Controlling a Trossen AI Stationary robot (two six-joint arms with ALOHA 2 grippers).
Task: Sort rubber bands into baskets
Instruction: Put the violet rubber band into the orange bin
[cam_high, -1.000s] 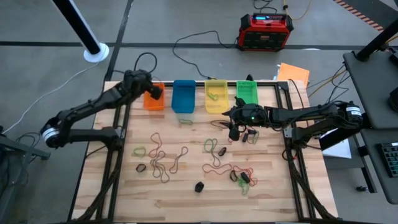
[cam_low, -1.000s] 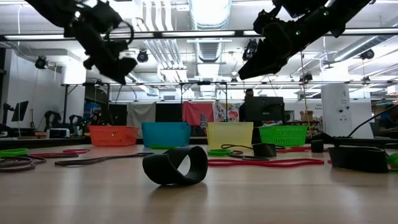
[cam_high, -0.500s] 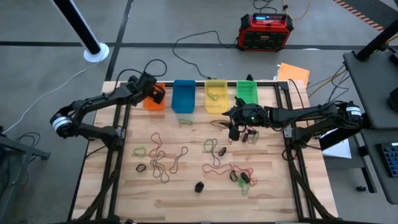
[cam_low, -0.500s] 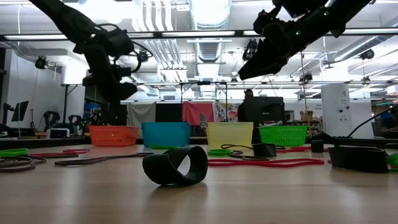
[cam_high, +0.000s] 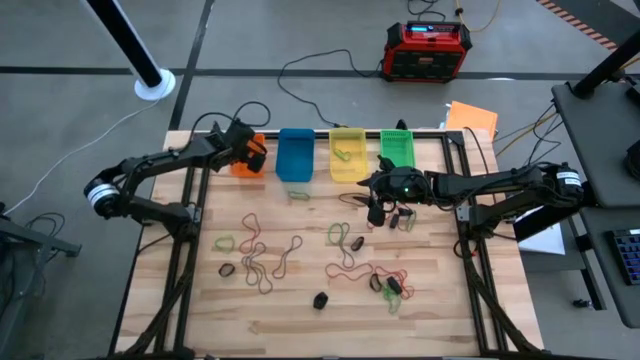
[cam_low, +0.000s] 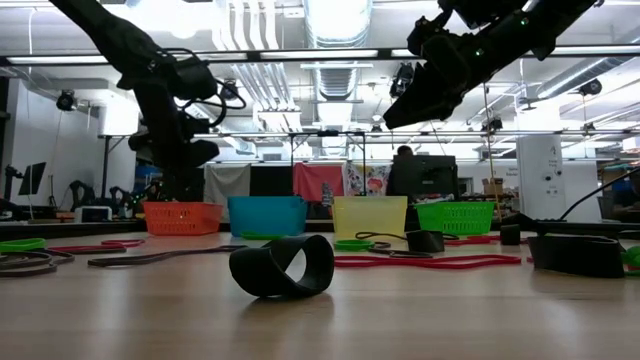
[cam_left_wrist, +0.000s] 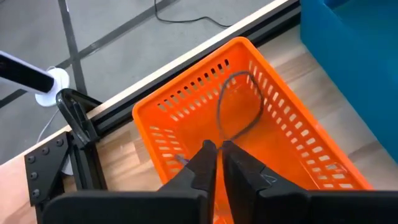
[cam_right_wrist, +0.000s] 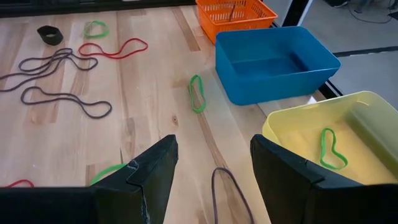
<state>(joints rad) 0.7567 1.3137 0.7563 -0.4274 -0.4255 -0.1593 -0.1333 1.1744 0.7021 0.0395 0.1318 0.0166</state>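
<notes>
- High view: the four baskets are sitting in a row along the table's far edge, and loose rubber bands are lying scattered over the open middle.
- The left gripper, fingers nearly together, is hanging over the orange basket.
- Left wrist view alone is showing a thin brownish loop draped inside it, seemingly pinched.
- The right gripper, fingers apart, is hovering mid-table holding nothing.

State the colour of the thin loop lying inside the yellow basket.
Green: the thin rubber band in the yellow plastic basket, clearest in the right wrist view.
</notes>
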